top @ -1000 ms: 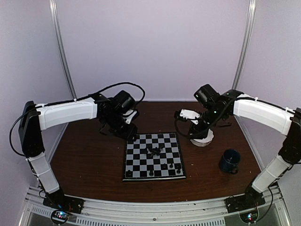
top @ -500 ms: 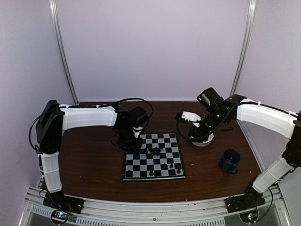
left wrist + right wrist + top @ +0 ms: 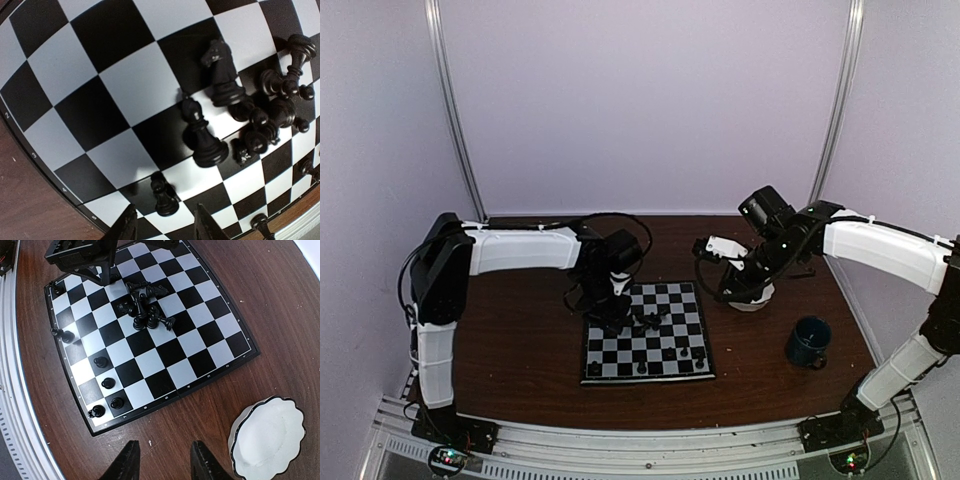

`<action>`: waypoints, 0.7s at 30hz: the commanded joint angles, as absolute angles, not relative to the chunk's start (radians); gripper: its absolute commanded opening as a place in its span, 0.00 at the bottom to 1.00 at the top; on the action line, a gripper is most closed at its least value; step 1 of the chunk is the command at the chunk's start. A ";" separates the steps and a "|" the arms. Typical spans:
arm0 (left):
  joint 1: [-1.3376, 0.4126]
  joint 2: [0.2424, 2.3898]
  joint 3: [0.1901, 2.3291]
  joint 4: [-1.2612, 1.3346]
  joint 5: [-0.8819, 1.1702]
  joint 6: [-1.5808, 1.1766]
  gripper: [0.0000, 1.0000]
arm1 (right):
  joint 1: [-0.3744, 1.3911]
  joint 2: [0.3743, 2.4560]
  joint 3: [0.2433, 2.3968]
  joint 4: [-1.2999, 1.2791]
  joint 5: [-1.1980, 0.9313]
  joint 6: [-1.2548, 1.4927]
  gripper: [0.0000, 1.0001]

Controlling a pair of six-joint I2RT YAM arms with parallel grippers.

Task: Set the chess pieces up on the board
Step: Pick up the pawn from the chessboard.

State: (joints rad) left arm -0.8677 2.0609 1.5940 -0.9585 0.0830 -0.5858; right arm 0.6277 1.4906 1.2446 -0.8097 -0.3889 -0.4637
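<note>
- Hovering over the 10 o'clock part of the board (image 3: 620,350) in the top view, the left fingers (image 3: 129,227) stand apart and grip nothing. A lone pawn (image 3: 164,196) stands upright just beyond their tips.
- Most of the chess pieces (image 3: 272,117) lie in a tangled heap at about 12 o'clock from the board's middle, several toppled across one another. A knight (image 3: 222,75) and a taller piece (image 3: 202,137) lie toppled just beside the heap, and a few more pawns (image 3: 108,383) stand along the board's 6 o'clock edge.
- The right fingers (image 3: 127,460) are also apart and empty, above the tabletop (image 3: 510,330) between the board and the white bowl (image 3: 267,440) (which sits at 2 o'clock from the board).
- The pieces look light, rigid and glossy, so probably slippery and easy to tip. A gentle pinch at the narrow waist below the head, coming straight down, seems safest. An outlying upright piece looks like an easier first pick than the knotted heap.
</note>
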 commanded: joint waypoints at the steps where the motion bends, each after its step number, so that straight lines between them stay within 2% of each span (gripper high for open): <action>1: -0.873 2.111 1.656 -1.008 0.090 -0.571 0.38 | 0.623 1.488 1.248 -0.794 -0.411 -0.451 0.37; 10: -0.873 2.158 1.680 -1.061 0.066 -0.560 0.31 | 0.623 1.479 1.240 -0.792 -0.412 -0.453 0.36; 16: -0.873 2.157 1.678 -1.076 0.078 -0.552 0.17 | 0.623 1.483 1.245 -0.793 -0.417 -0.454 0.36; 21: -0.873 2.084 1.657 -1.071 0.052 -0.503 0.12 | 0.623 1.486 1.251 -0.799 -0.422 -0.458 0.36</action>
State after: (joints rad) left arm -0.8677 2.1376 1.6634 -1.0508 0.0746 -0.5514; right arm 0.6277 1.4906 1.2446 -0.8097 -0.4061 -0.4637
